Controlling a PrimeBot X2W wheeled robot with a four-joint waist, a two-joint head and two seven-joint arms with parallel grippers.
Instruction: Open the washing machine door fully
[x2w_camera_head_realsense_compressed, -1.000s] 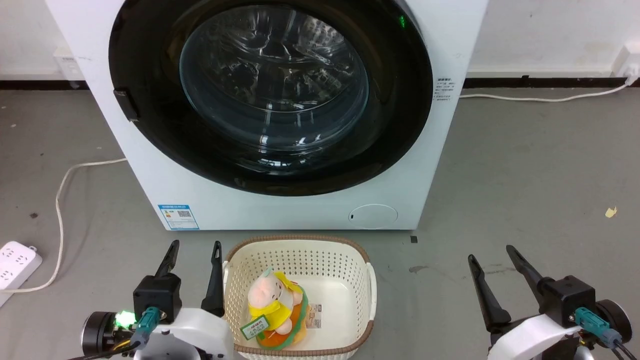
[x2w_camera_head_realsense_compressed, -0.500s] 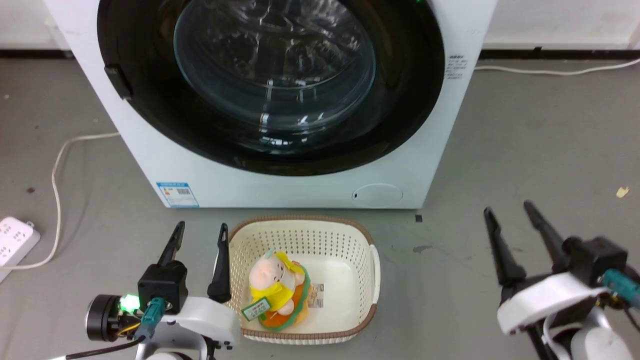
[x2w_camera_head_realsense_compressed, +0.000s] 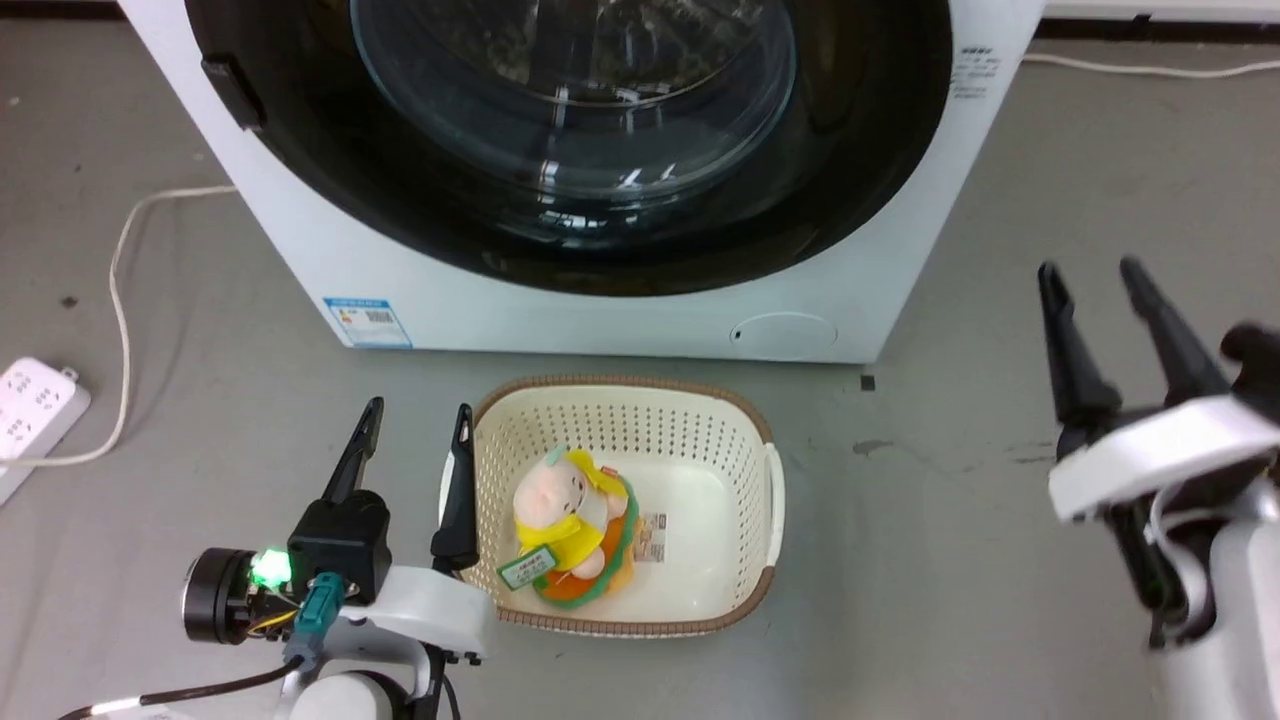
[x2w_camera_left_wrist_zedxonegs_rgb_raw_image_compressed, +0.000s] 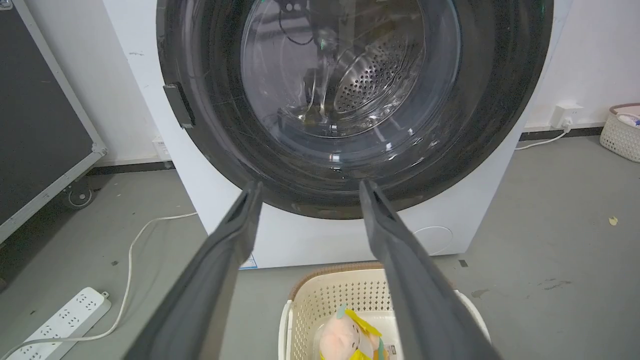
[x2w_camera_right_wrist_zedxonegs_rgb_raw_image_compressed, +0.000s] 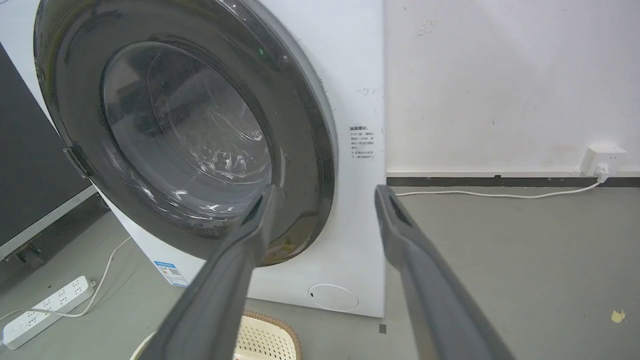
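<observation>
The washing machine door is a glossy black disc with a clear glass bowl centre, lying flush against the white machine front. Its small black handle tab sits on the left rim. The door and tab also face the left wrist camera, and the door shows in the right wrist view. My left gripper is open low at the left, beside the basket. My right gripper is open, raised at the right, apart from the machine.
A cream perforated basket holding a plush toy stands on the grey floor before the machine. A white power strip and cable lie at the left. A small round white flap marks the machine's lower right.
The head camera has tipped downward, shifting the machine up the picture. My right gripper has risen and moved forward at the right. The left gripper stays low and open.
</observation>
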